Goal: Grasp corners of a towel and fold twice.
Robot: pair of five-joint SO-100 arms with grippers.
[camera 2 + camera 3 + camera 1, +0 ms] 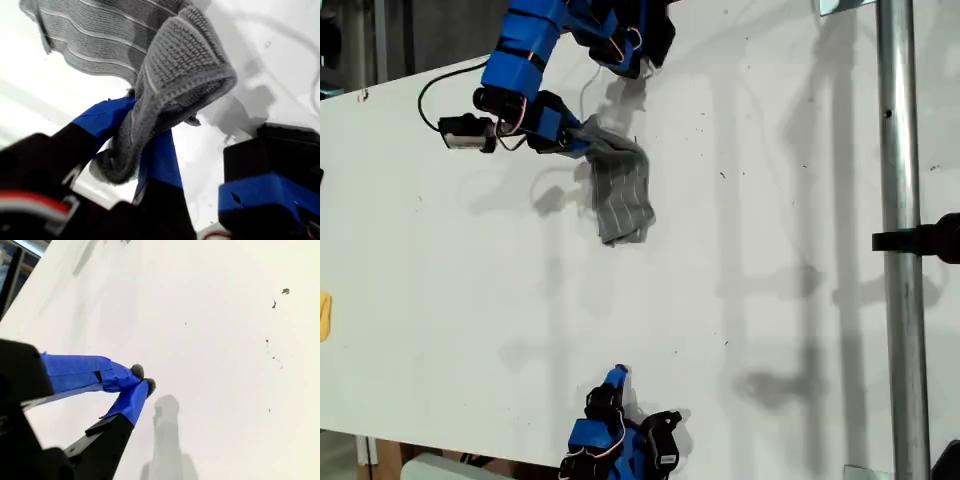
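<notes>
Our first gripper (142,135) has its blue-taped jaws pinched on a bunched edge of the towel (620,190), and in the first wrist view the grey striped fabric drapes up and over the jaw tips. From that grip the rest of the cloth trails off to the side of the jaws, toward the second arm, crumpled with its long axis running crosswise to the line of the jaws across the table (770,300). Whether the pinch sits on a true corner we cannot tell, since the fabric is folded over itself there.

Our second gripper (141,379) has its tips together on nothing, only bare table under it. It sits well apart from the towel, with the cloth lying ahead of its tips on the far side of the table.

We judge the first arm far nearer, so any fold starts from its grip, drawing the held edge along that long axis.
</notes>
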